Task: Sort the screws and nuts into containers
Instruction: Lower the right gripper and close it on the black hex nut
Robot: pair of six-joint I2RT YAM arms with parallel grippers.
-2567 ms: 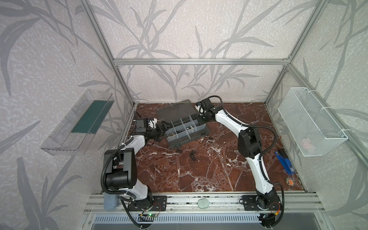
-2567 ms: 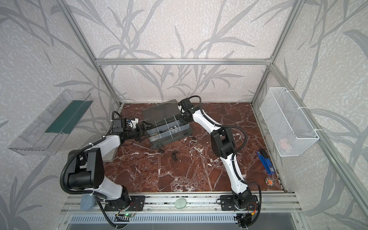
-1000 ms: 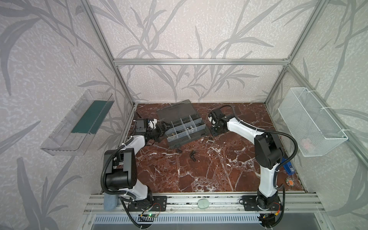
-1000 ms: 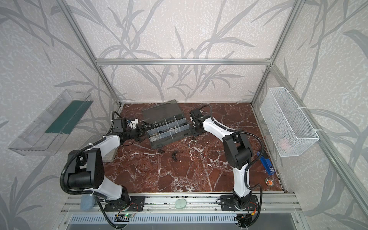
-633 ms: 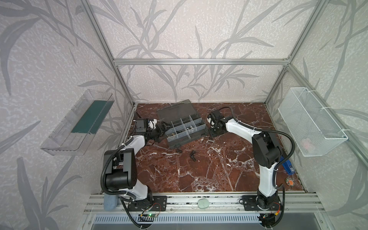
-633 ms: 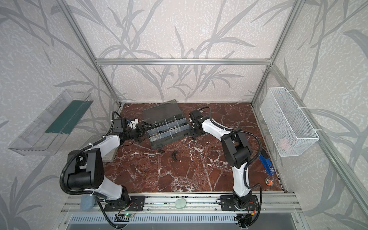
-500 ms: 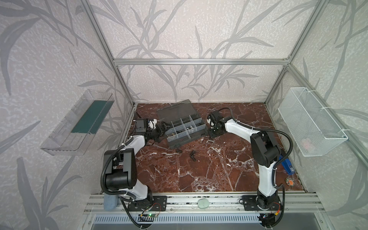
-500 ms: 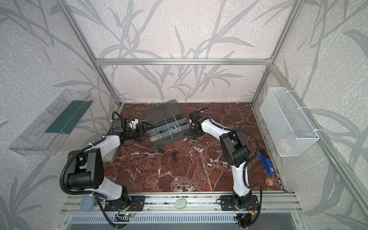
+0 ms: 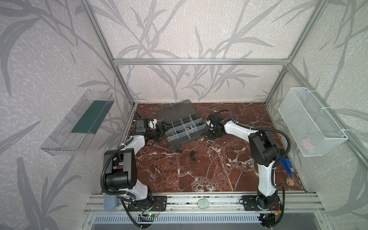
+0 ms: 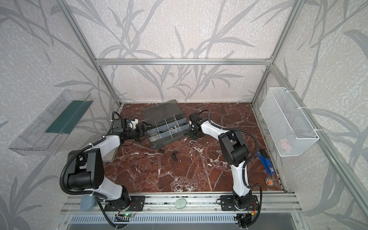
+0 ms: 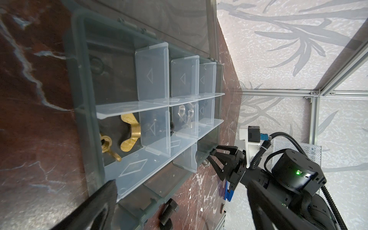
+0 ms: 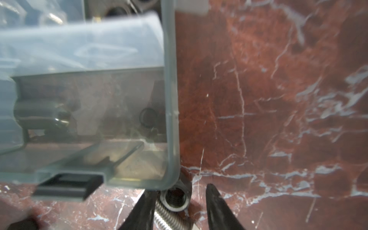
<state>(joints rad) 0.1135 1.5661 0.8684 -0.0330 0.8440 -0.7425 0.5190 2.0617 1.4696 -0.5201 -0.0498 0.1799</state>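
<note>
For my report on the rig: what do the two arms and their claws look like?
The left arm and right arm have white links, black round joints and black ribbed cables. The left claw and right claw are black, each with two tapering fingers. A green light glows on a right joint.

Both top views overlook everything; wrist cameras (close) face the case (image 11: 111, 65).

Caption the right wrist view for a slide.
Right gripper straddles a silver screw lying on the marble beside the organizer case corner.
</note>
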